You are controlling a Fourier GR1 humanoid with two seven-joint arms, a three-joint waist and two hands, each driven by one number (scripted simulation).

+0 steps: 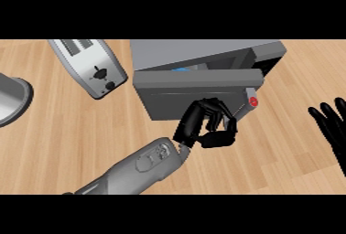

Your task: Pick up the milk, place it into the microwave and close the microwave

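The left robot hand (pixel 208 124) is reaching up from its grey forearm, fingers curled and empty against the microwave (pixel 202 73) door. Beyond it, the milk (pixel 184 69) is sitting inside. The right robot hand (pixel 332 122) is resting open at the right edge.

You're looking at a kitchen: wood-grain table (pixel 67 132), grey microwave (pixel 202 57), silver toaster (pixel 88 66), and at the left edge probably a metal pot (pixel 12 98).

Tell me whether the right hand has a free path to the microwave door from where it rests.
Probably yes: the right hand rests open at the right edge, with bare counter between it and the microwave door.
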